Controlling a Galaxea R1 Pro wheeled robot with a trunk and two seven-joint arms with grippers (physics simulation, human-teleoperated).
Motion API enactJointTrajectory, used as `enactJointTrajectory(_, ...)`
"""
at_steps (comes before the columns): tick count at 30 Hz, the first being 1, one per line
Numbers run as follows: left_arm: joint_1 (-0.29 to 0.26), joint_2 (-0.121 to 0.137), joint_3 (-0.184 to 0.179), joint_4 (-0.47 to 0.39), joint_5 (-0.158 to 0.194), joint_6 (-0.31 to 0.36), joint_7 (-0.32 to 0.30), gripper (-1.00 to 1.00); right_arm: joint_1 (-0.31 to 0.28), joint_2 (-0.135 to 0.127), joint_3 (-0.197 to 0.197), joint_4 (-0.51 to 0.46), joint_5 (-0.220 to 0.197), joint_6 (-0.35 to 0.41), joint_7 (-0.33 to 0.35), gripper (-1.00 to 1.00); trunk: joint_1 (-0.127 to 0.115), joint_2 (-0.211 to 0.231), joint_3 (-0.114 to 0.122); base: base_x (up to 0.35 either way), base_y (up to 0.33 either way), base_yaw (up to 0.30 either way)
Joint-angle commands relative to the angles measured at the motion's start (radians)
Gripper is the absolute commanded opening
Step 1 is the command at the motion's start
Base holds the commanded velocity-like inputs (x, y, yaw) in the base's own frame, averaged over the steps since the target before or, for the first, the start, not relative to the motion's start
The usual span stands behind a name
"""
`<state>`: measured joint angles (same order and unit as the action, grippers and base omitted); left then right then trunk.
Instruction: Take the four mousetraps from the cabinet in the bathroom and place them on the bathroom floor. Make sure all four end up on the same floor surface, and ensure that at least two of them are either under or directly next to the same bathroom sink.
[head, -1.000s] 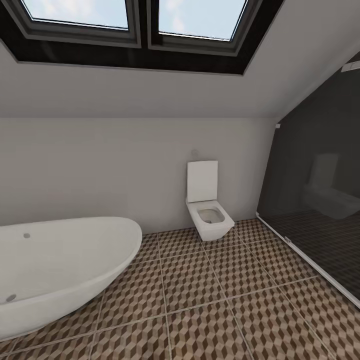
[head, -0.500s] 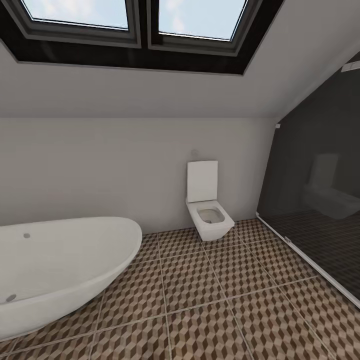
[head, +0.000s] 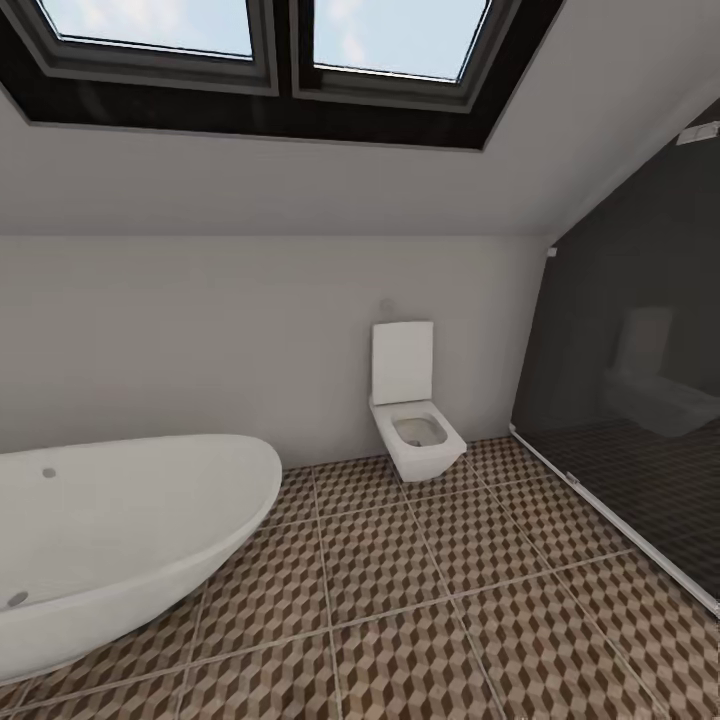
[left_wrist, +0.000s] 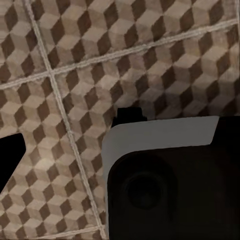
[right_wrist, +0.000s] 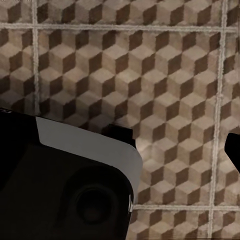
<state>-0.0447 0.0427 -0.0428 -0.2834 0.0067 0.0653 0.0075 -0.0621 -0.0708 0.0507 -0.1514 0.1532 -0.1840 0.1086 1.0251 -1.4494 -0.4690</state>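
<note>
1. Far left of the head view: oval white bathtub, rim curving toward the room's middle, standing on the bathroom floor.
2. Above, across the upper left and middle: dark-framed skylight set in the sloped ceiling, pale sky behind two panes.
3. Behind the tub and running rightward: plain pale wall.
4. Middle to right of centre: square white toilet against that wall, lid raised upright, bowl over the cube-patterned tiles.
5. Underfoot, from the tub to the right edge: large square tiles in brown, beige and cream cubes with pale grout lines. No mousetraps or sink to be made out on this stretch.
6. Far right: dark glass shower screen, a faint toilet reflection in it, darker tiles behind, a pale sill along its base.
7. Left wrist view: looking down on the same patterned floor; dark gripper body with a pale band, one dark finger at the frame edge. Left gripper: cannot tell whether open or closed.
8. Right wrist view: patterned tiles again, dark housing with a pale band, a dark finger at the edge. Right gripper: cannot tell either; nothing seen between the fingers.
</note>
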Motion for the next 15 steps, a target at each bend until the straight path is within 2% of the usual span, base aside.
enactJointTrajectory(1, 0.000, 0.002, -0.010, -0.003, 0.001, 0.005, -0.009, 1.00, -0.001, -0.001, 0.005, 0.001, 0.002, -0.003, 0.000, 1.00, 0.000, -0.001, -0.001, 0.000, 0.000, -0.254)
enactJointTrajectory(15, 0.000, 0.007, -0.018, -0.003, 0.002, 0.004, -0.021, 1.00, -0.001, 0.000, 0.004, 0.001, 0.003, -0.004, 0.000, 1.00, 0.000, -0.001, -0.001, 0.000, 0.000, -0.281)
